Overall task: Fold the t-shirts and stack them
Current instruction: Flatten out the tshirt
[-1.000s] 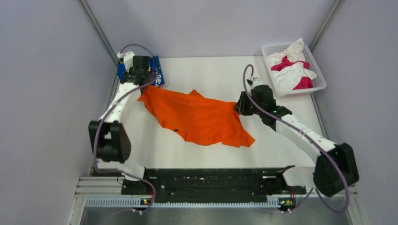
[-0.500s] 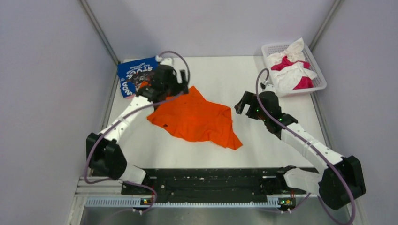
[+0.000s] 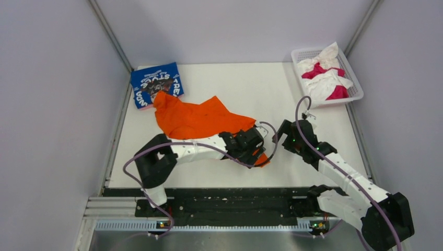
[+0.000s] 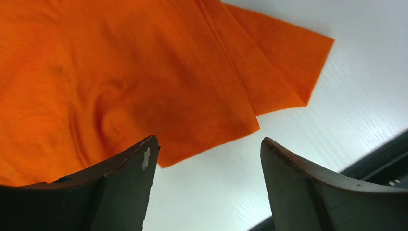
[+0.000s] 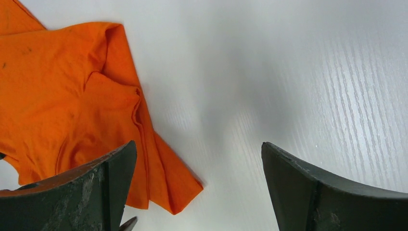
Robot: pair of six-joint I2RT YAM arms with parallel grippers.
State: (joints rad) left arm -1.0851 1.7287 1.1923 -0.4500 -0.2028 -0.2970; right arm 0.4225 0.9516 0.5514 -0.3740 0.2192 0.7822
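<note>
- The plain bright orange t-shirt (image 3: 198, 119) lies rumpled across the middle of the white wood-grain desk (image 3: 251, 89). Its far corner touches the folded blue t-shirt with white lettering (image 3: 156, 83) in the far-left corner.
- The left jaws hang wide apart and empty just above the orange shirt's near-right hem. The right jaws, equally wide and empty, hover over bare desk just beside that corner.
- The step looks like spreading the shirt flat before folding. Each side should pinch one hem corner, a single layer only, then the two should draw apart low over the desk so the creases pull out.
- The cloth looks thin and limp, and it is doubled over at the hem. It will likely bunch if lifted unevenly.
- The white and magenta t-shirts (image 3: 326, 78) sit crumpled in the white plastic lattice basket (image 3: 338, 101).
</note>
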